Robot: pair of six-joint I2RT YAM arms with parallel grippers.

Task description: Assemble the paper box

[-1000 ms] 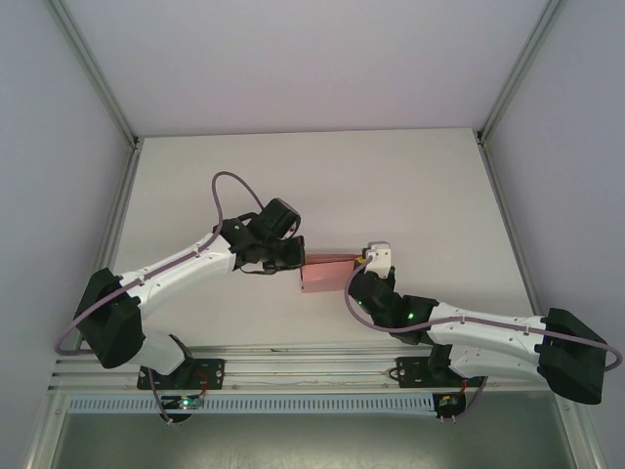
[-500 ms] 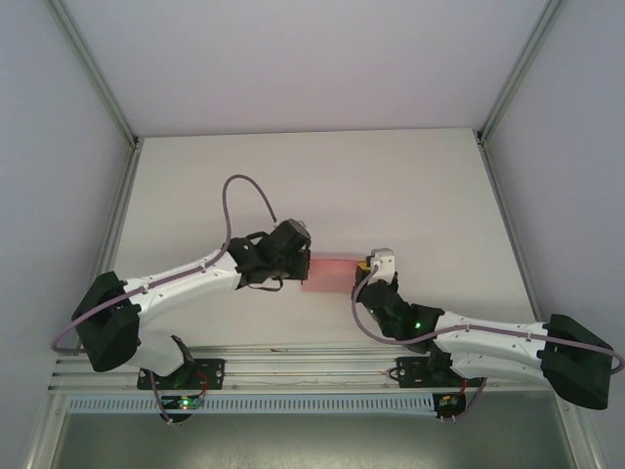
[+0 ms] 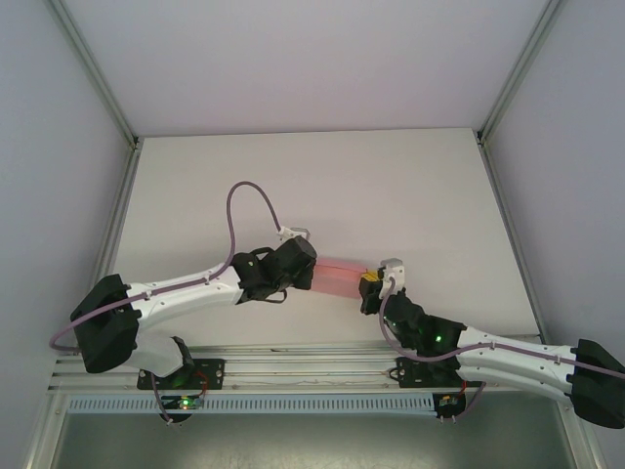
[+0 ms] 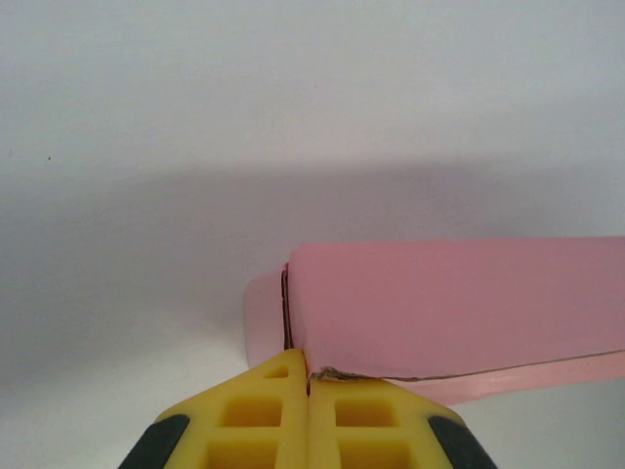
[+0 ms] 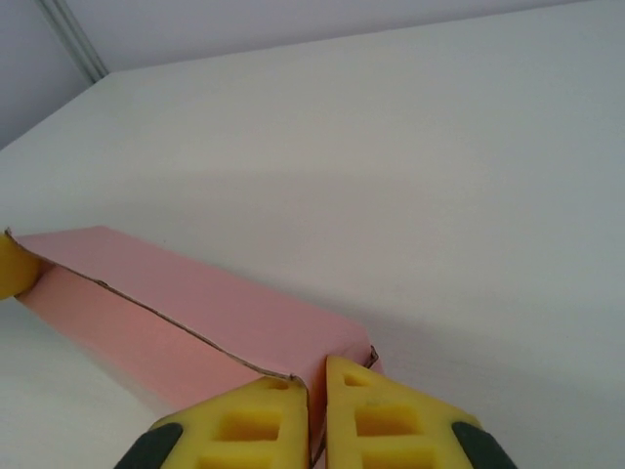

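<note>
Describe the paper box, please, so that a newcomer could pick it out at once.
On the white table, look towards the middle of its front edge. There a long, flat pink paper box spans the gap from the left gripper to the right gripper, each pinching one end. It is the only pink thing there.

A white table (image 3: 322, 186) sits boxed in by plain pale walls (image 3: 293, 59), with aluminium posts (image 3: 92, 68) at the back corners and a slotted rail (image 3: 293, 366) along the near edge. The light is soft and even, probably from overhead.
</note>
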